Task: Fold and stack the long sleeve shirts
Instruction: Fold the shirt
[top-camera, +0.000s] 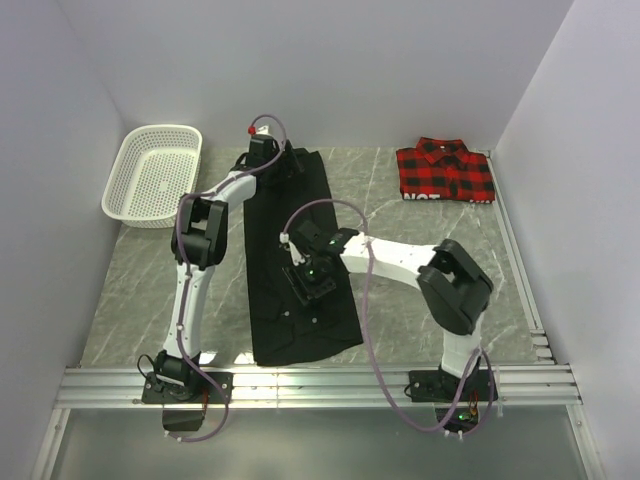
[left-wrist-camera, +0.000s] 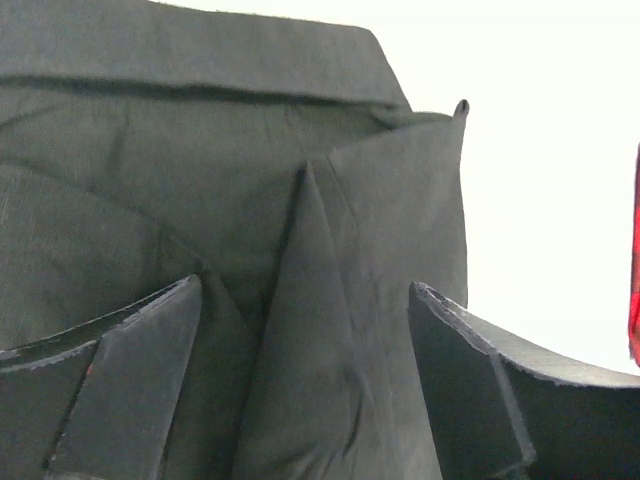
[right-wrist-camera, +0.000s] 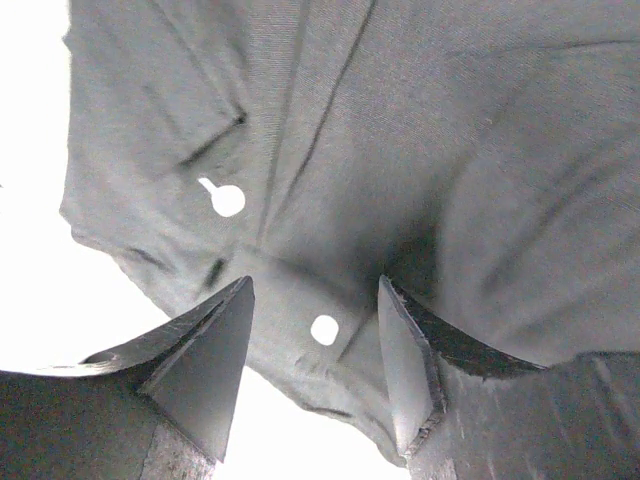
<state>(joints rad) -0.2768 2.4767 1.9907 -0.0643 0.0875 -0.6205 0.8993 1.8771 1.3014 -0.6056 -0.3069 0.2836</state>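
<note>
The black long sleeve shirt (top-camera: 300, 335) lies as a long strip down the middle of the table. My left gripper (top-camera: 285, 162) is at its far end, open, its fingers well apart over a raised crease of black cloth (left-wrist-camera: 330, 300). My right gripper (top-camera: 303, 280) hovers low over the shirt's middle, open. Between its fingertips (right-wrist-camera: 410, 370) lies a flat band of the black shirt (right-wrist-camera: 480, 150) with small pale buttons (right-wrist-camera: 324, 329), not pinched. The red-and-black plaid shirt (top-camera: 445, 172) lies folded at the back right; a red sliver of it (left-wrist-camera: 636, 260) shows in the left wrist view.
A white mesh basket (top-camera: 152, 175) stands at the back left corner. Grey walls close in the table on three sides. A metal rail (top-camera: 320, 385) runs along the near edge by the arm bases.
</note>
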